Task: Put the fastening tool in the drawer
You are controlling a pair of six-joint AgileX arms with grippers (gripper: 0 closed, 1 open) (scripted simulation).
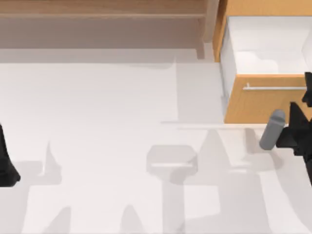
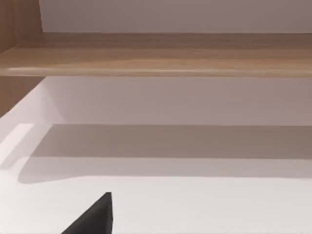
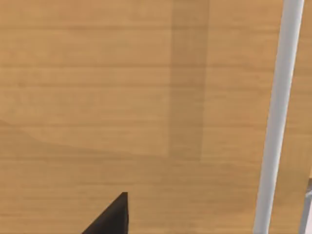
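Note:
The drawer (image 1: 265, 105) stands pulled out at the back right, with an orange-brown front, a silver bar handle (image 1: 275, 88) and a white inside (image 1: 268, 44). The camera on my right wrist appears as a grey, tilted cylinder just in front of the drawer front. My right gripper (image 1: 287, 132) is open and holds nothing. In the right wrist view the wooden drawer front (image 3: 122, 97) and the handle (image 3: 275, 126) are very close, and one black fingertip (image 3: 109, 219) shows. My left gripper (image 1: 6, 163) is parked at the table's left edge, open, with one fingertip (image 2: 95, 217) in the left wrist view.
A long brown wooden shelf (image 1: 102, 14) runs along the back, seen also as the shelf board (image 2: 156, 53) in the left wrist view. The white table (image 1: 107, 146) spreads between the arms, crossed by grey shadows.

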